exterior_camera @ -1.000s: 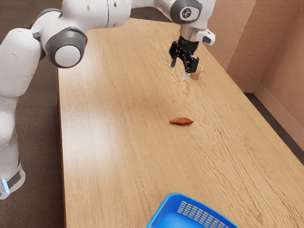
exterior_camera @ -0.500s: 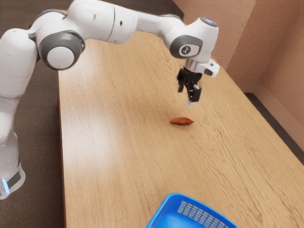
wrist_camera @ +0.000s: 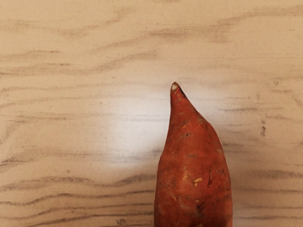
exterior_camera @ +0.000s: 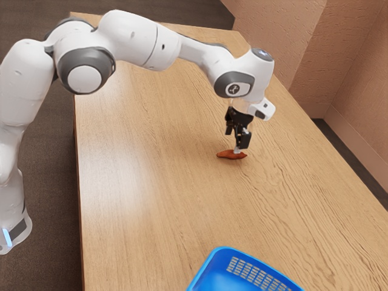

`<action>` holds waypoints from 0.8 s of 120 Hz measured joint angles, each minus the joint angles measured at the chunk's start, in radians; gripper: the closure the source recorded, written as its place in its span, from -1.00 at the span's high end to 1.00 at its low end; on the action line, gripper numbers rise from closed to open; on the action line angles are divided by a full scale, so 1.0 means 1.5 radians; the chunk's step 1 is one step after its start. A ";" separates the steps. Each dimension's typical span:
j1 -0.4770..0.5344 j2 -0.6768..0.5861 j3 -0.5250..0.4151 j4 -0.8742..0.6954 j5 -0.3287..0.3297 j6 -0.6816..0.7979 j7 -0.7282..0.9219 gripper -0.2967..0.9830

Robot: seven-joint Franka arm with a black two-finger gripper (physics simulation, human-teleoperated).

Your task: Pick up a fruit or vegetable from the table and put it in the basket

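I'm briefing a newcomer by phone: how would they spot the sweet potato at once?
Find the long wooden table, then the black gripper low over it. Right beneath is the sweet potato: reddish-brown, tapered to points, unlike the wide blue slotted basket.

a reddish-brown sweet potato (exterior_camera: 226,155) — plump in the middle, tapering to pointed ends, skin flecked with pale and dark marks — lies on its side on the bench (exterior_camera: 151,212). well apart from it, a bright blue basket (exterior_camera: 209,267), upright, open-topped, its side pierced by a grid of slots.
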 joint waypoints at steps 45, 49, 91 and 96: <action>-0.003 0.008 0.000 -0.014 -0.002 0.027 0.015 0.54; -0.003 0.009 0.000 -0.015 -0.002 0.028 0.016 0.54; -0.004 0.019 0.000 -0.014 -0.003 0.033 0.023 0.54; -0.004 0.020 0.000 -0.014 -0.003 0.033 0.023 0.54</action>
